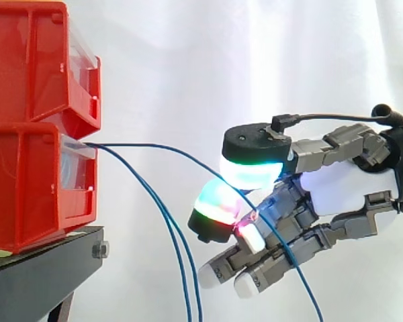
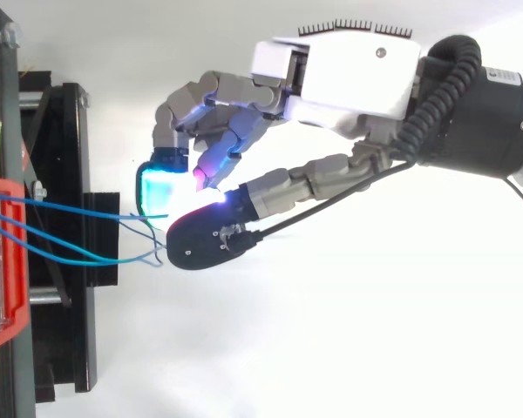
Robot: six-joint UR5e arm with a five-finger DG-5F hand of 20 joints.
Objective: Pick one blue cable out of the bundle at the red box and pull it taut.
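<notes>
Blue cable point(image 1: 168, 149) is caught in the hand point(image 1: 349, 181)! In the side view it leaves the front of the lower of the two red bins point(image 1: 27, 194), which are stacked at the left edge of the frame on the black stand point(image 1: 40, 265). It sweeps right across the middle in a shallow arc and dips in between two glowing pads.

The upper pad point(image 1: 252, 171) shines green and white under a black cap, and the lower pad point(image 1: 215, 204) shows green and magenta. They pinch the cable between them near frame centre, and the other fingers curl underneath toward the lower centre. Past the pinch the cable drops to the bottom edge, right of centre.

The run from bin to hand curves gently (not taut yet). The other blue cables point(image 1: 188, 310) fall from the same bin mouth to the bottom edge, just left of the pads and clear of them.

From the top view, the hand point(image 2: 349, 78) reaches in from the upper right. Its cyan pad and black-backed pad meet just right of the stand, and the cable runs in from the red bin at the left edge. A white curtain point(image 1: 255, 60) hangs behind it all.
</notes>
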